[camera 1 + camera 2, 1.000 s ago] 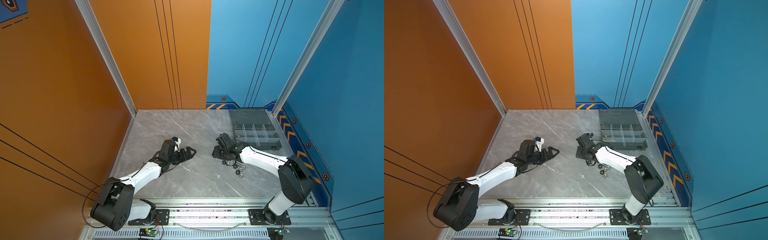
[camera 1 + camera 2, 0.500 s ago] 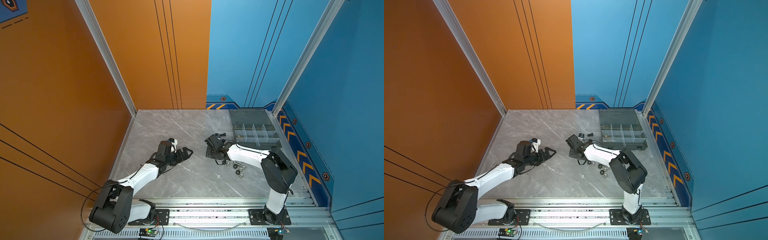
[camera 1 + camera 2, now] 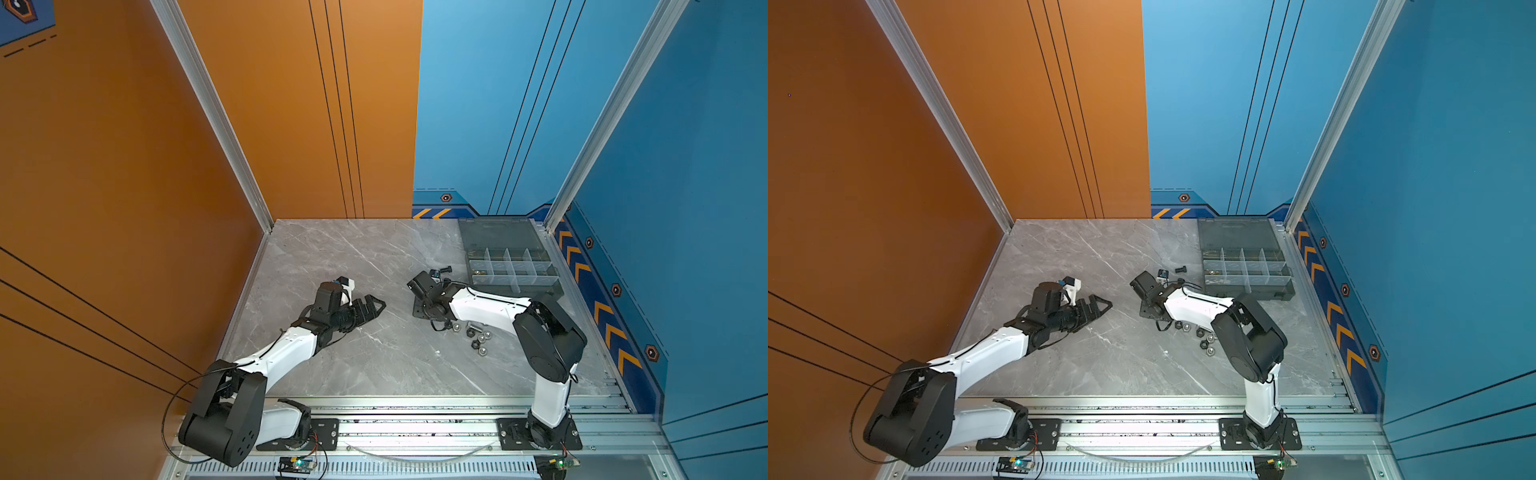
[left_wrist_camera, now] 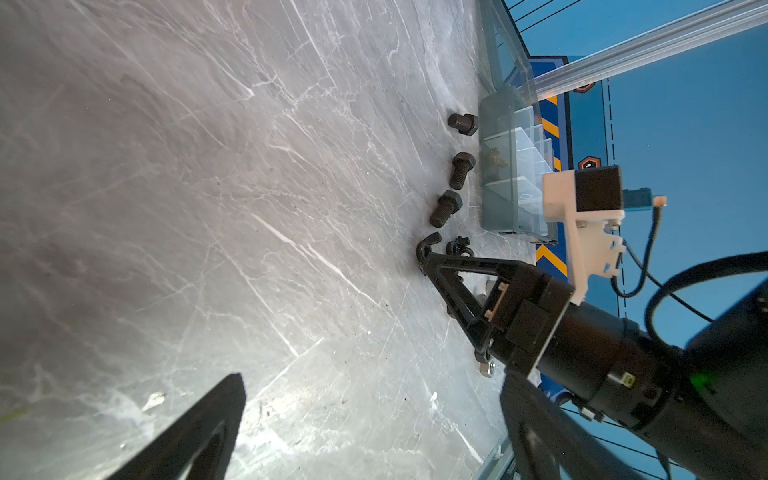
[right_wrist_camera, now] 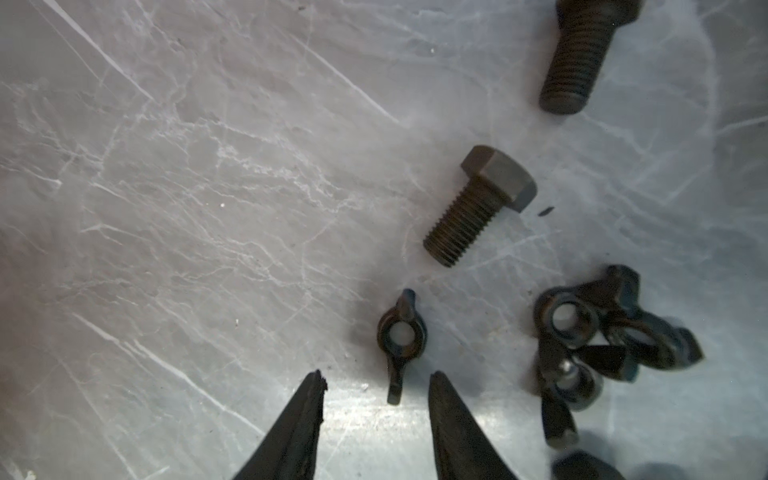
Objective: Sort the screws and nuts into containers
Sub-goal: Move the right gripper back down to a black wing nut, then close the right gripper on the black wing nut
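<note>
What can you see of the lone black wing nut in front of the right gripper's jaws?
The lone wing nut looks like dull black metal: a round hub with a through hole, two thin wings on opposite sides. It lies hole upward on the grey marbled table, touching nothing else. One wing reaches between the open jaws of the right gripper, apparently clear of both. The black hex bolt and the wing-nut pile lie apart.

Black screws (image 5: 478, 205) and black wing nuts (image 5: 401, 336), silver and black hex nuts (image 3: 482, 338), on a grey marble-patterned table (image 3: 353, 257) veined white; smoky grey translucent containers (image 3: 507, 266); an orange wall (image 3: 291, 104), a blue wall (image 3: 478, 104), navy trim (image 3: 602, 309) striped with orange chevrons.
</note>
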Robot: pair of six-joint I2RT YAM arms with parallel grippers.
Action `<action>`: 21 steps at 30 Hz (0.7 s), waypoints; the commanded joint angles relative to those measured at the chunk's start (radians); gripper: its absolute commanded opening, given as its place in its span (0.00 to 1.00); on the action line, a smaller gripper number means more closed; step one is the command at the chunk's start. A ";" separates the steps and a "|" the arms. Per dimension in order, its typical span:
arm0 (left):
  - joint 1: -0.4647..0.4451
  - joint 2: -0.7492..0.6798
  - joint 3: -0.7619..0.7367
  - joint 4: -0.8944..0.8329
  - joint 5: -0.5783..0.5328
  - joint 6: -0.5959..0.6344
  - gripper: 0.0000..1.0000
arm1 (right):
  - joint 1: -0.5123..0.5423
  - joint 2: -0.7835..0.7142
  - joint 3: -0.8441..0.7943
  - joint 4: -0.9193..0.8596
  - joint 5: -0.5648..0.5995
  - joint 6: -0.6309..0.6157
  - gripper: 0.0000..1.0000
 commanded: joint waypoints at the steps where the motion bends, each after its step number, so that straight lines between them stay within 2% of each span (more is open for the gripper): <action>1: 0.008 -0.009 -0.005 -0.014 0.019 0.015 0.98 | -0.001 0.017 0.025 -0.041 0.024 -0.013 0.43; 21: 0.007 -0.020 -0.017 -0.016 0.010 0.011 0.98 | -0.002 0.023 0.004 -0.051 0.012 -0.027 0.26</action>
